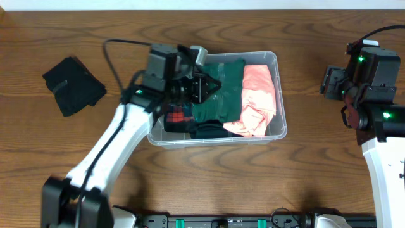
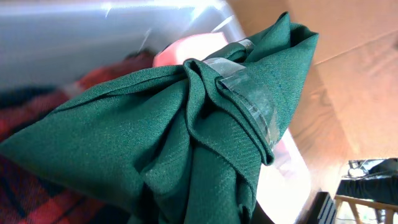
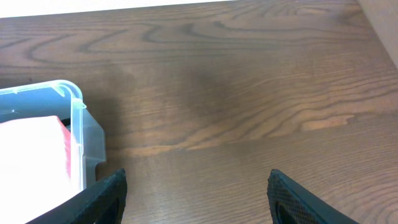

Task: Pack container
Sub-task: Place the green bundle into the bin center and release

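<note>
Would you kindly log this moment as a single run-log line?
left gripper: shut on green cloth, in container | right gripper: open, empty | black cloth: on table

Brown wood-grain bench (image 1: pixel 63 158) carried two things directly. Clear plastic container (image 1: pixel 215 140) sat near centre, nudged toward 12 o'clock, its long sides running 9 to 3 o'clock. Black folded cloth (image 1: pixel 74 85) lay flat out at 9 o'clock, well apart from the container, on bare wood.
</note>
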Motion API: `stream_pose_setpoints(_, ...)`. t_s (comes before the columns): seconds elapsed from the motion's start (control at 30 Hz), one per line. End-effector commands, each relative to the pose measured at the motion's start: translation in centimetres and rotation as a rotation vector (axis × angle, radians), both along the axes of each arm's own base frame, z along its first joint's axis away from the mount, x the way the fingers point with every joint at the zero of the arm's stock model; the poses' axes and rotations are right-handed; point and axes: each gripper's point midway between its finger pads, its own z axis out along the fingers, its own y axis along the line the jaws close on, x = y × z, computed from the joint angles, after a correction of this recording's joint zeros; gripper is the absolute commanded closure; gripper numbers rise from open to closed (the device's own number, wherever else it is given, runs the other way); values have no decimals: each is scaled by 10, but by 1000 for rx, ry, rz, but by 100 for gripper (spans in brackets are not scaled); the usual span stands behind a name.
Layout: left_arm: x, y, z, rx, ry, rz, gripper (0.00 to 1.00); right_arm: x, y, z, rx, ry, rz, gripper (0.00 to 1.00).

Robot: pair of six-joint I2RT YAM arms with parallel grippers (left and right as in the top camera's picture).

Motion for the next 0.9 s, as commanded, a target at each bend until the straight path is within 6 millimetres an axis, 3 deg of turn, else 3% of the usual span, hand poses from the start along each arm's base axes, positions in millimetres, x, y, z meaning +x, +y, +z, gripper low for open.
stream_pose_setpoints(0.0,10,-1,-14,11,52,37,94,-1,-1,-1,8,2,-8,30)
stream_pose_setpoints(0.03,11,-1,-23,22,69,41,94,-1,-1,-1,9,2,-8,30)
stream_pose_setpoints(0.07,13,-1,-31,33,84,45,87,-1,-1,-1,8,2,-8,30)
stream_pose_setpoints(0.1,14,0,-38,44,97,51,70,-1,-1,-1,8,2,-8,30)
stream_pose_setpoints(0.17,17,3,-54,68,126,64,1,-1,-1,-1,9,3,-8,30)
stream_pose_setpoints(0.27,25,16,-57,69,137,98,2,-2,-1,-2,8,7,-8,30)
stream_pose_setpoints(0.37,37,41,-37,52,103,161,2,-2,-1,-2,9,10,-8,30)
stream_pose_setpoints(0.5,50,87,19,9,-22,274,2,-2,-1,-2,9,10,-8,30)
stream_pose_setpoints(0.63,47,135,81,-13,-189,377,2,-2,-1,-2,5,10,-5,29)
stream_pose_setpoints(0.73,39,182,115,43,-321,476,2,-2,-1,-2,3,11,-3,30)
stream_pose_setpoints(0.8,34,228,118,116,-318,634,2,-2,-1,-2,3,11,-3,30)
stream_pose_setpoints(0.87,26,274,106,188,-262,778,2,-2,-1,-2,3,11,-3,29)
